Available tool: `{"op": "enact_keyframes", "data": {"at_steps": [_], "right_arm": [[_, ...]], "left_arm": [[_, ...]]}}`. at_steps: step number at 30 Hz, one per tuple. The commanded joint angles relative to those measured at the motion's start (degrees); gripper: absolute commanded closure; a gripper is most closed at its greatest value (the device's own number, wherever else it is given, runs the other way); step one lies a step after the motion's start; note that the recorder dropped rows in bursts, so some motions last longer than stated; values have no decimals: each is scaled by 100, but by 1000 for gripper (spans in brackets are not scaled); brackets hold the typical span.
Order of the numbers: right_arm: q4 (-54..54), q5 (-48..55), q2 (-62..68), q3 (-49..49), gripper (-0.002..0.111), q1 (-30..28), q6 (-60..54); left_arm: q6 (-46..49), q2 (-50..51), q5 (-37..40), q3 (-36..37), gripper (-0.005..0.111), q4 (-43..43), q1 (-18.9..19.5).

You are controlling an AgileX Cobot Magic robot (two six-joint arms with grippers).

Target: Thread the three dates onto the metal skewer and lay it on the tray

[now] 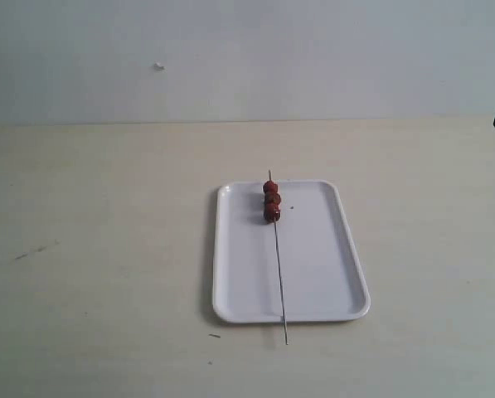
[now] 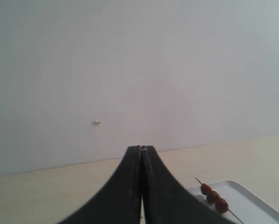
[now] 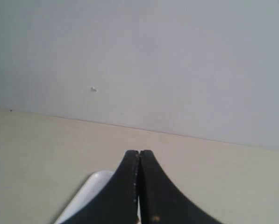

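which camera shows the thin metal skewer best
The exterior view: the thin silvery metal skewer lies full length along the flat white tray, three dark red-brown dates near one end, its bare end past the rim. The left wrist view catches only the date end; the right wrist view shows none of it.

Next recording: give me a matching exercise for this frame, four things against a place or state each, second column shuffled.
Things:
1. three dates
2. metal skewer
3. tray
4. left gripper

Places or states:
A. white, flat on the table
B. fingers shut, holding nothing
C. threaded in a row, at the tray's far end in the exterior view
D. lying lengthwise on the tray, tip past the near rim

Pairs: 1-C, 2-D, 3-A, 4-B
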Motion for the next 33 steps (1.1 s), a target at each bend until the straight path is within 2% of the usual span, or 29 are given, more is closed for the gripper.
{"op": "enact_keyframes", "data": {"at_steps": [1, 5, 11, 16, 23, 33], "right_arm": [[-49, -57, -14, 14, 108, 12, 21], [-49, -57, -14, 14, 108, 12, 21], [-49, -57, -14, 14, 108, 12, 21], [-49, -57, -14, 14, 108, 12, 21], [-49, -57, -14, 14, 108, 12, 21], [-49, -57, -14, 14, 108, 12, 21]], "left_arm": [[-161, -519, 24, 386, 107, -82, 660], [-316, -1086, 312, 386, 107, -82, 1210], [-274, -1833, 1259, 386, 107, -71, 1672], [-266, -2258, 2223, 386, 107, -71, 1840], [-229, -2472, 3101, 386, 107, -71, 2035], [-229, -2472, 3172, 386, 107, -71, 2035]]}}
